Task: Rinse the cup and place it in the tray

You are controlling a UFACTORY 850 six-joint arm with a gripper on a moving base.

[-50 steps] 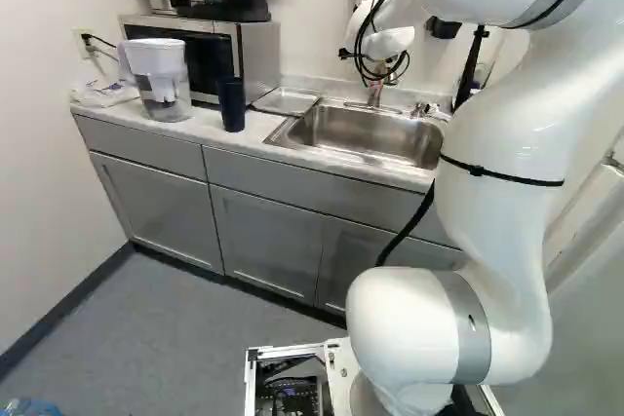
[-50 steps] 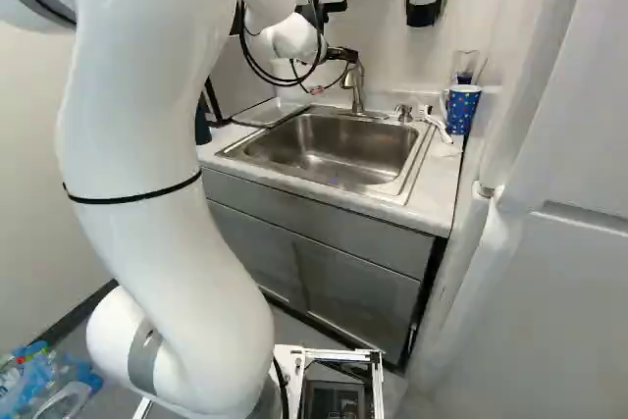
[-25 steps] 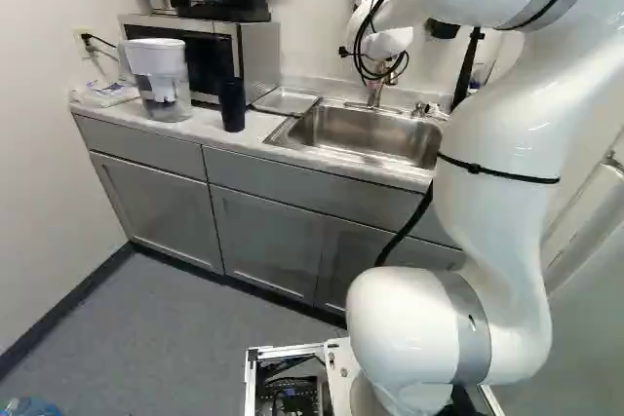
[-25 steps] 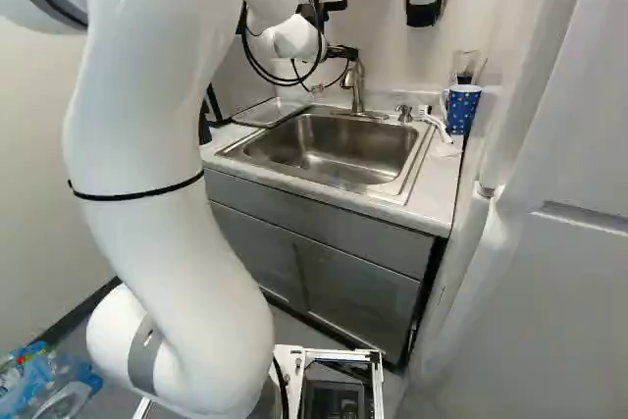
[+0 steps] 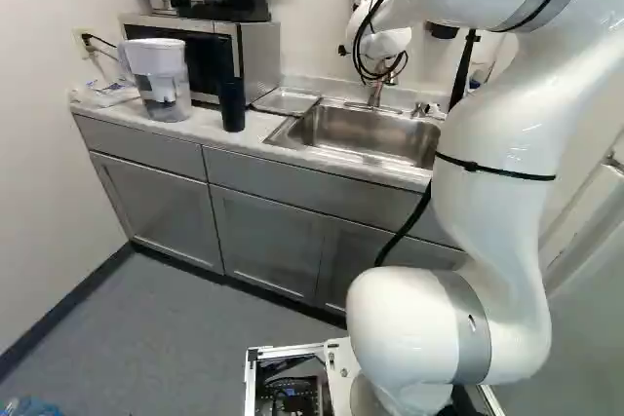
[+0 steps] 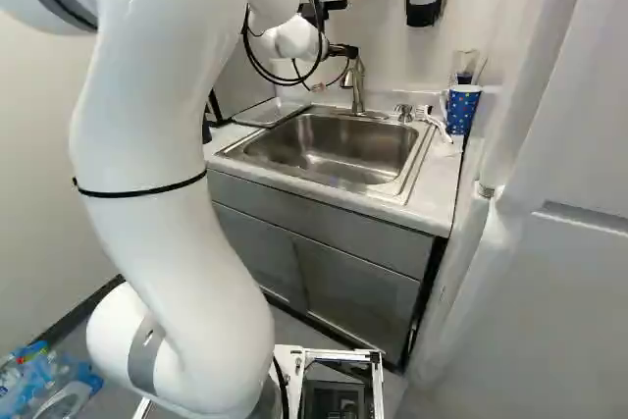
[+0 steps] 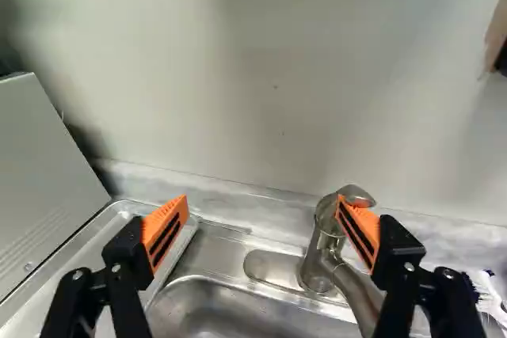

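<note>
The fingers (image 7: pixel 162 227) are standing wide open with nothing in them, one being close to the tap (image 7: pixel 319 263), so the robot seems to be working on the rinsing part. The dark cup (image 5: pixel 231 107), likely the one to wash, is sitting upright near the counter's (image 5: pixel 190 127) front edge, beside the tray (image 5: pixel 284 100). Next, the robot is probably needing to line up with the tap handle and push it gently.
</note>
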